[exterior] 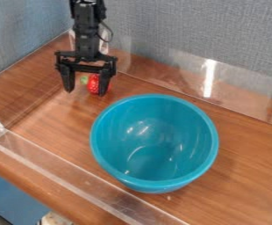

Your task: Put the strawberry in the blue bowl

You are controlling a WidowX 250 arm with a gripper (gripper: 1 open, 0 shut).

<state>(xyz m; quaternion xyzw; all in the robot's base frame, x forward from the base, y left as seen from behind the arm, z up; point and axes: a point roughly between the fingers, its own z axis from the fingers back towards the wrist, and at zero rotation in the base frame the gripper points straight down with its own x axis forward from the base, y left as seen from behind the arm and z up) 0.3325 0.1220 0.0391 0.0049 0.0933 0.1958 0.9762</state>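
Bowl space is shown bare: nothing is seen inside the blue bowl (155, 142), which sits upright on the wooden worktop (39, 110). Behind it and to the left, well apart from its rim, the strawberry (95, 84) is found between the spread fingers of the pincer (87, 83), whose jaws are released and point down. Whether the fruit is touched cannot be told. Clear plastic walls (209, 77) edge the worktop.

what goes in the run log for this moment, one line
pincer: open, around strawberry | blue bowl: empty | stage: not yet lifted
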